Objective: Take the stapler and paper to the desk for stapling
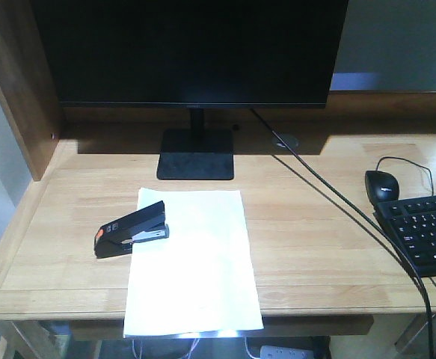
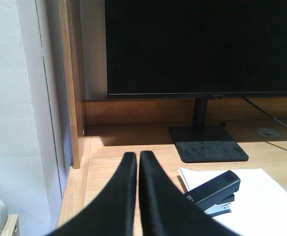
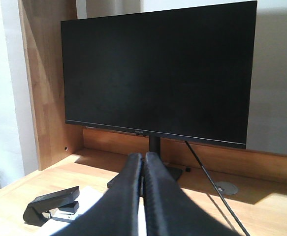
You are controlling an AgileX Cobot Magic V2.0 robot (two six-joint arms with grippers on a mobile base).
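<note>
front view, left to right: the stapler (image 1: 131,230), small and black with an orange-red patch at its left end, a silver strip and a small white label, lies on the desk (image 1: 315,239) with its right end over the left edge of the paper (image 1: 193,262). the paper is one plain white sheet, lying lengthwise in front of the monitor (image 1: 191,52) base, its near edge hanging past the desk's front rim. a black cable crosses the light plank-grained top to the right, where a mouse (image 1: 383,185) and keyboard (image 1: 425,233) sit.

left wrist view: my left pincer (image 2: 137,160) has its black fingers pressed together, holding nothing, above the desk just left of the stapler.

right wrist view: my right pincer (image 3: 143,160) is likewise closed on nothing, the stapler low to its left.
</note>
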